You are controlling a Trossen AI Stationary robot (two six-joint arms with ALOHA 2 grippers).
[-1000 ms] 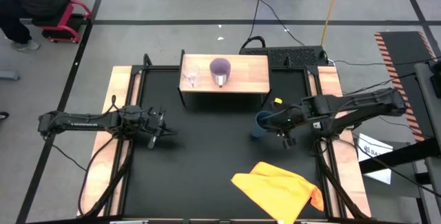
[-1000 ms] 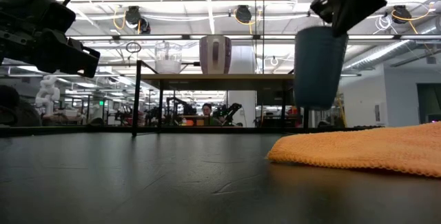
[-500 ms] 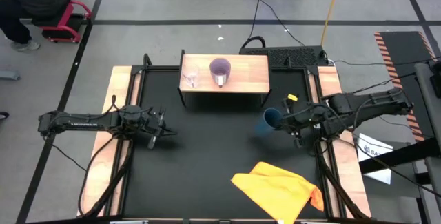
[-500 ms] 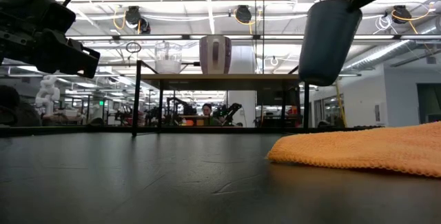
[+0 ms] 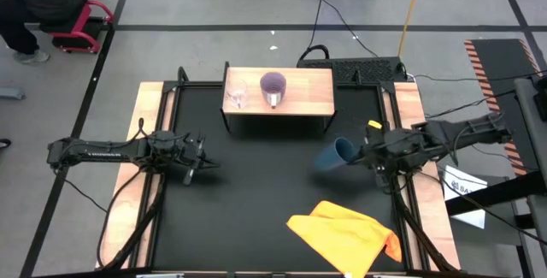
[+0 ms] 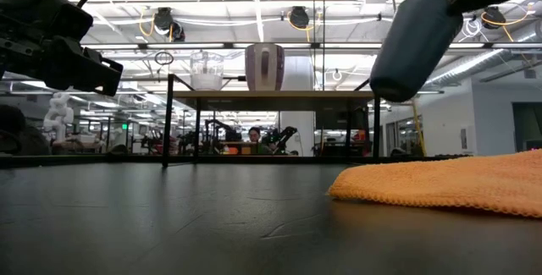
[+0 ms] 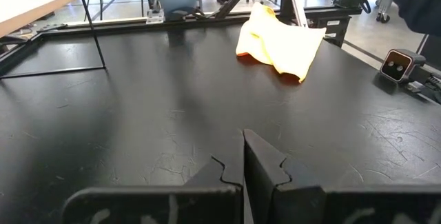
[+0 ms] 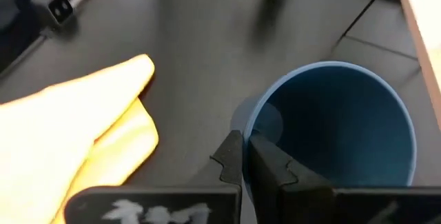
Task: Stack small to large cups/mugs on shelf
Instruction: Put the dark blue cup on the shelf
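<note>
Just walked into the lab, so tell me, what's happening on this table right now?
The right hand holds the dark blue cup by its rim, lifted off the table and tilted, right of centre in front of the shelf. The light purple mug and a small clear glass stand on the shelf. The left hand waits shut over the table's left side. A yellow cloth lies near the front edge.

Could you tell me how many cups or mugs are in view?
3. The clear glass and purple mug stand on the shelf; the dark blue cup hangs tilted above the table, held by the right gripper.
</note>
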